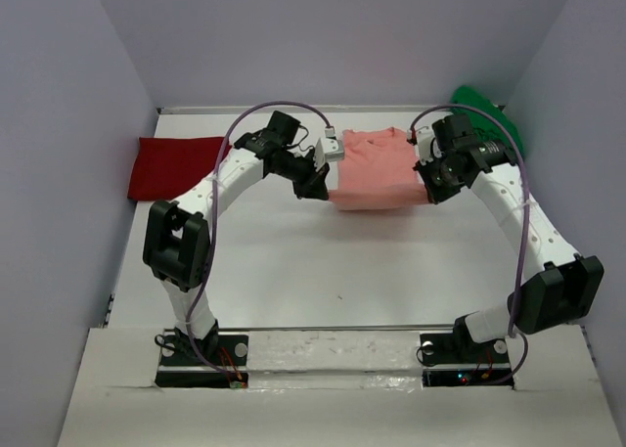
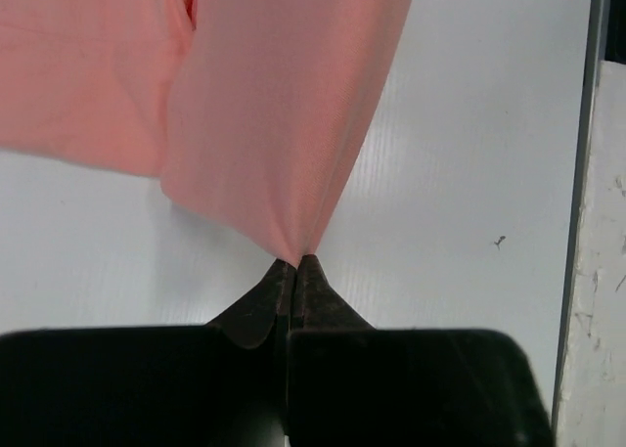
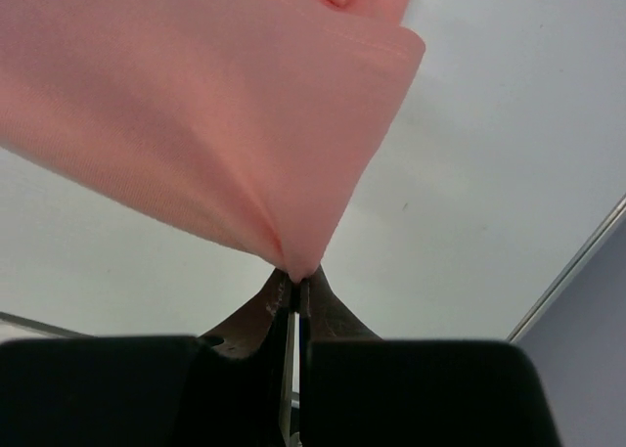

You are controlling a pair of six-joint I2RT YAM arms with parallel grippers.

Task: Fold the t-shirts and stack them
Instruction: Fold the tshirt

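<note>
White worktop [image 1: 293,261] between pale walls. At upper centre, the salmon-pink t-shirt [image 1: 377,168] has its near edge lifted taut, the left gripper [image 2: 296,263] and right gripper [image 3: 296,276] each pinching a corner, likely to fold it over. The deep red t-shirt [image 1: 176,166] lies at left and the bright green t-shirt [image 1: 484,110] at upper right.

Over the white table [image 1: 323,271], the salmon-pink shirt [image 1: 377,168] stretches between the left gripper [image 1: 318,183] at its left edge and the right gripper [image 1: 427,178] at its right edge, while the deep red shirt [image 1: 176,166] lies folded at far left and the bright green shirt [image 1: 484,110] sits far right.
</note>
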